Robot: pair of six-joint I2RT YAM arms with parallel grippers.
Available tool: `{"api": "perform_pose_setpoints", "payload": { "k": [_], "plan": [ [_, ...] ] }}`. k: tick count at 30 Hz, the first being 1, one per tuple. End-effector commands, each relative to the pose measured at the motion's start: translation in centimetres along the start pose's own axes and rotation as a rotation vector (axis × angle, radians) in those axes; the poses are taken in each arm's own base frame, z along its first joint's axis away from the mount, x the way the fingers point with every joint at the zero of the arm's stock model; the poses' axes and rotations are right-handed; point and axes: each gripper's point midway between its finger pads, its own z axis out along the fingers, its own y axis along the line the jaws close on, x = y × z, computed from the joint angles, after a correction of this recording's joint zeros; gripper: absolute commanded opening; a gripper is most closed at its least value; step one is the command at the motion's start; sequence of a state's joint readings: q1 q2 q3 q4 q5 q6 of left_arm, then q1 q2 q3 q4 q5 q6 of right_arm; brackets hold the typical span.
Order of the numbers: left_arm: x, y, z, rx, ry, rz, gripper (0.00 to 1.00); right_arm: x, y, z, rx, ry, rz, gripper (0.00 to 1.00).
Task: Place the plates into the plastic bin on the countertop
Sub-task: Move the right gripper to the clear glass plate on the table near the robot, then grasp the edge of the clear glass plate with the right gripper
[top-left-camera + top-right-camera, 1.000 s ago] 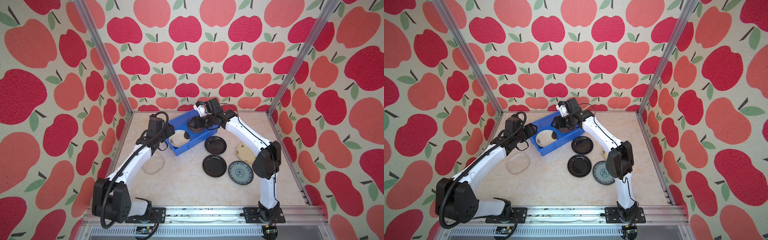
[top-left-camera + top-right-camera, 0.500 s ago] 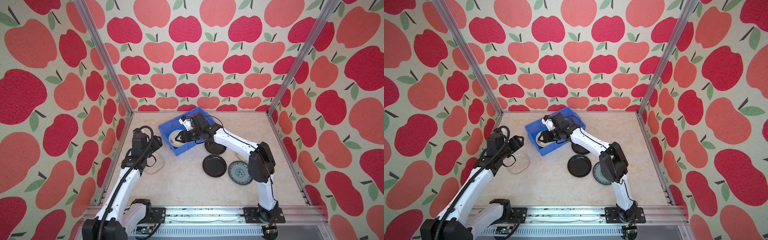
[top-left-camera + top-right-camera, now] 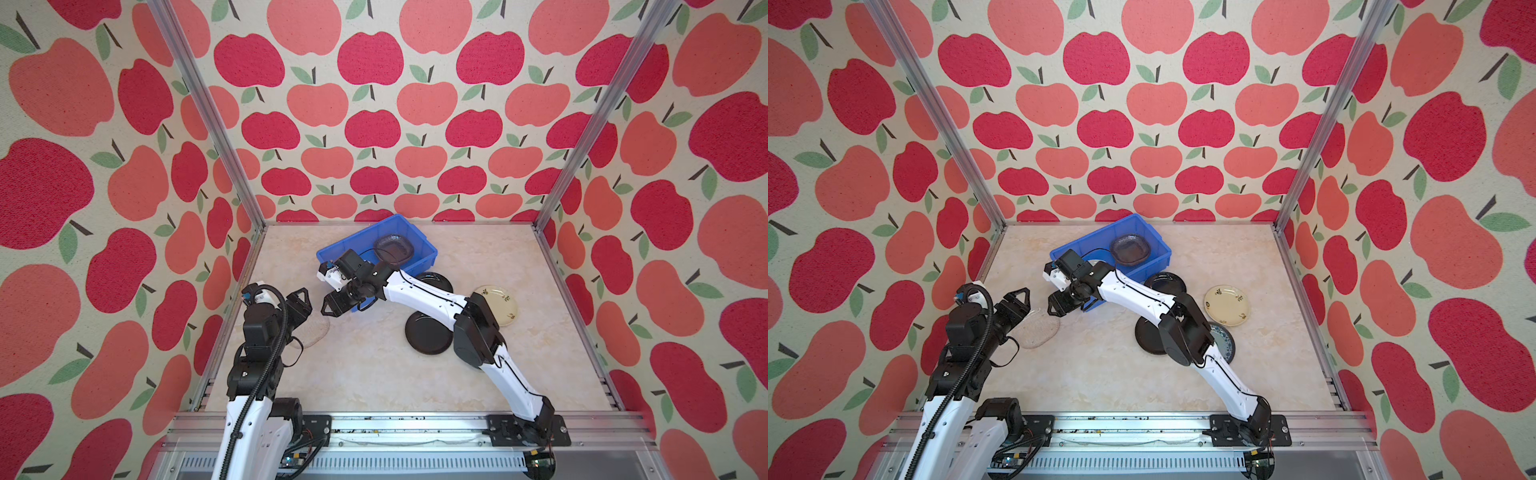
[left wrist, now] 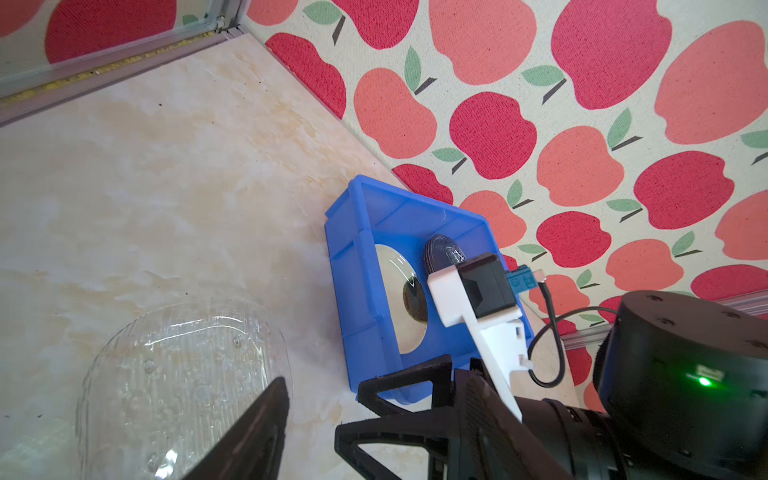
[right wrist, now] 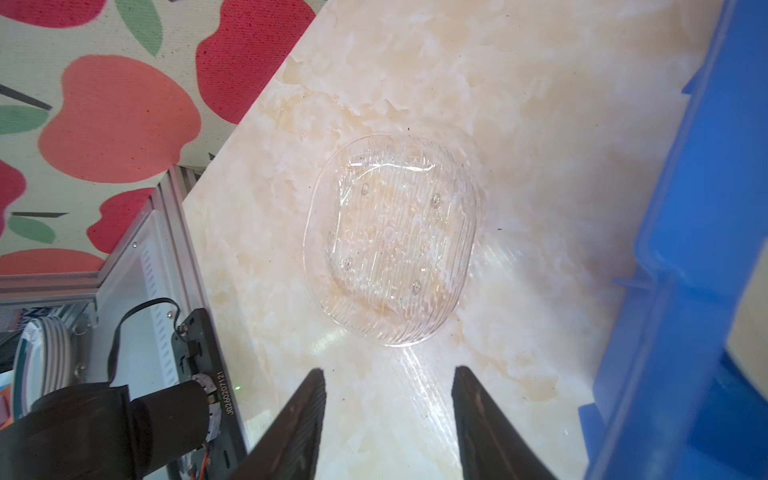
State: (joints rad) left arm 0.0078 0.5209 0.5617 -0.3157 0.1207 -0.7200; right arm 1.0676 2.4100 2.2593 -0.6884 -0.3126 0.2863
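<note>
**Plates wait on a marble worktop as two arms meet beside the bin.** The cream, marble-patterned worktop [image 3: 374, 374] lies inside a booth whose walls [image 3: 370, 124] are papered with red and coral apples. Aluminium posts stand at the corners, and a rail [image 3: 415, 428] along the front carries both arm bases.

The blue bin [image 3: 353, 245] sits askew near the back wall. A dark-looking glass stack [image 3: 394, 248] fills the bin's far-right end. The left wrist view shows a white plate [image 4: 399, 299] with a dark blotch beside the stack, inside the bin.

Outside the bin:
- A black plate [image 3: 436, 282] lies just beside the bin's near-right side.
- A second black plate [image 3: 428, 338] lies nearer the front.
- A cream plate [image 3: 498, 305] lies well to the bin's right.
- A blue plate [image 3: 1225, 338] shows partly behind the right arm's elbow.
- A clear plate [image 3: 313, 330] lies flat just off the bin's near-left corner.

The right arm [image 3: 428, 291] stretches low from the rail across the middle, its forearm passing over the bin's near side. The right gripper [image 3: 332, 305] tilts down past the bin's near-left corner. Its jaws are parted and empty, and the clear plate [image 5: 390, 241] lies ahead of them on the worktop.

The left arm [image 3: 257, 332] rises from the rail's left end. The left gripper [image 3: 305, 305] hangs over the clear plate, facing the right gripper at close range. Its jaws are spread and hold nothing.
</note>
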Motion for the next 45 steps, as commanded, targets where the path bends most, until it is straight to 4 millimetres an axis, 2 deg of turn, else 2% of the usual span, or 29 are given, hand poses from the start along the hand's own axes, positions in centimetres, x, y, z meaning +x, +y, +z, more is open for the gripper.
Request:
{"api": "perform_pose_setpoints", "payload": {
  "k": [1,4,10,16,18,27,30,34,45],
  "plan": [
    [0.9,1.8,-0.5,-0.065,0.014,-0.017,0.69,2.0,-2.0,1.5,0.111,0.1,-0.048,0.52],
    [0.9,2.0,-0.9,-0.067,0.001,-0.014,0.69,2.1,-2.3,2.6,0.118,0.113,-0.056,0.5],
    [0.9,1.8,-1.1,-0.047,-0.007,-0.01,0.69,1.7,-2.9,3.7,0.13,0.109,-0.069,0.39],
    [1.0,1.6,-1.3,-0.029,-0.011,-0.004,0.69,2.0,-2.9,4.8,0.112,0.111,-0.07,0.38],
    [1.3,1.8,-1.2,-0.03,-0.007,-0.004,0.7,2.0,-2.6,4.9,0.141,0.112,-0.122,0.41],
    [1.8,2.2,-1.3,-0.034,0.0,-0.001,0.7,0.8,-1.4,4.1,0.238,0.069,-0.24,0.42],
    [1.9,2.3,-1.2,-0.04,0.006,0.003,0.7,1.3,-1.5,4.8,0.219,0.08,-0.216,0.42],
    [2.2,2.5,-1.1,-0.041,0.014,0.001,0.7,2.2,-2.2,6.1,0.217,0.105,-0.19,0.43],
    [2.8,2.9,-0.9,-0.041,0.028,0.009,0.7,2.0,-3.7,7.5,0.234,0.087,-0.147,0.45]
  ]
}}
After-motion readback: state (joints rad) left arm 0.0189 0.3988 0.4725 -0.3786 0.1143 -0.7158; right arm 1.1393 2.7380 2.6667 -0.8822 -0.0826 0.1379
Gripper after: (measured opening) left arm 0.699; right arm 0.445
